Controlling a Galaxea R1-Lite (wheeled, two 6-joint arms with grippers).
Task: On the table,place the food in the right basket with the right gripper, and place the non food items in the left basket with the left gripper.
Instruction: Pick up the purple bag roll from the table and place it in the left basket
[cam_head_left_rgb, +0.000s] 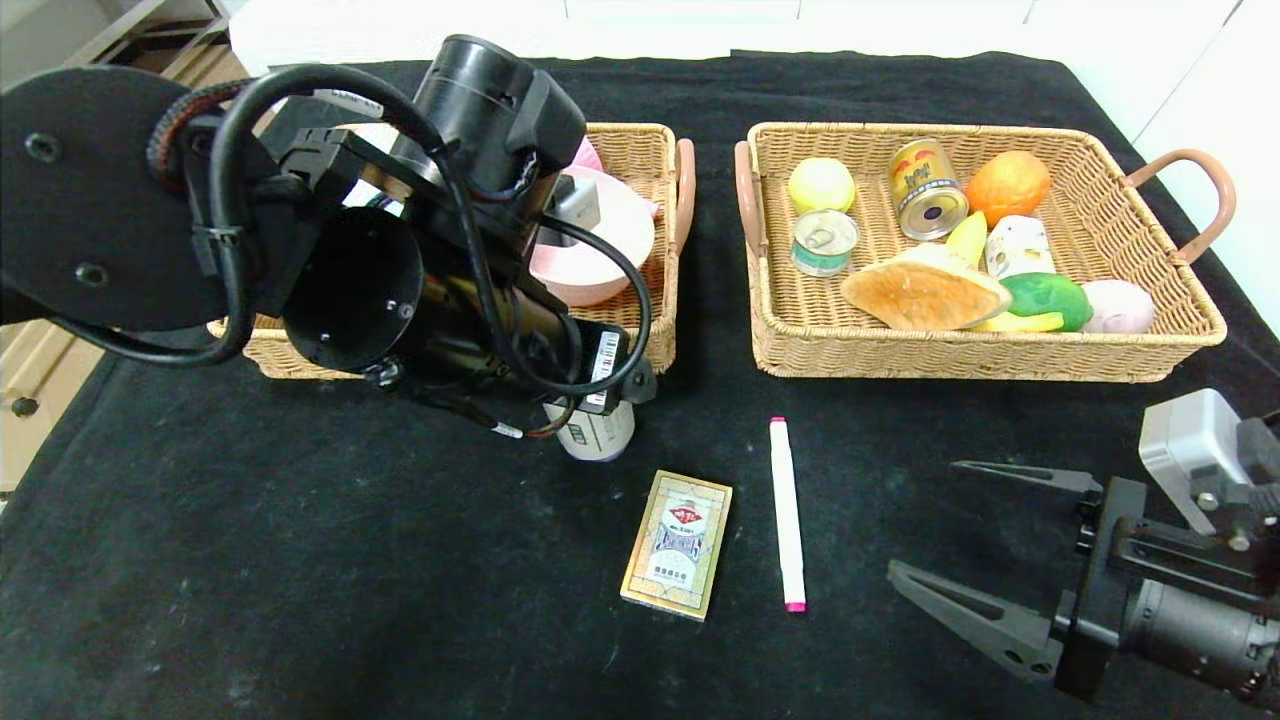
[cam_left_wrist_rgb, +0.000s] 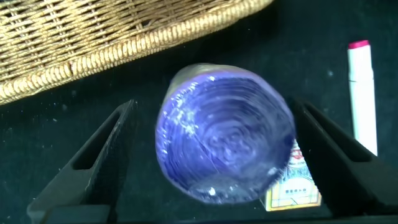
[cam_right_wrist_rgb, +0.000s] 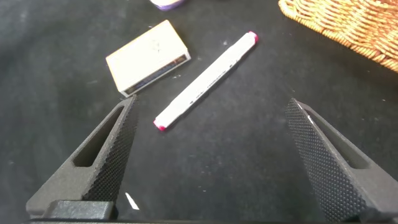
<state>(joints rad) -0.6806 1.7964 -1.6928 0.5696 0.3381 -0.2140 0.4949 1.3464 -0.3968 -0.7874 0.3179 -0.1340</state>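
The left gripper hangs wide open around an upright white bottle with a purple cap, fingers apart from it, just before the left wicker basket. The right gripper, spread open, hovers low near the white pink-tipped marker.

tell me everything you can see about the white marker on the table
The white marker is a slim, straight pen with a plain white, plastic-looking body and a small pink tip at the end nearest the robot; in the left wrist view its other end is pink too. It lies flat on the black cloth, pointing toward the baskets, beside the card box without touching it. No gripper touches it, though it lies ahead of the open right gripper.
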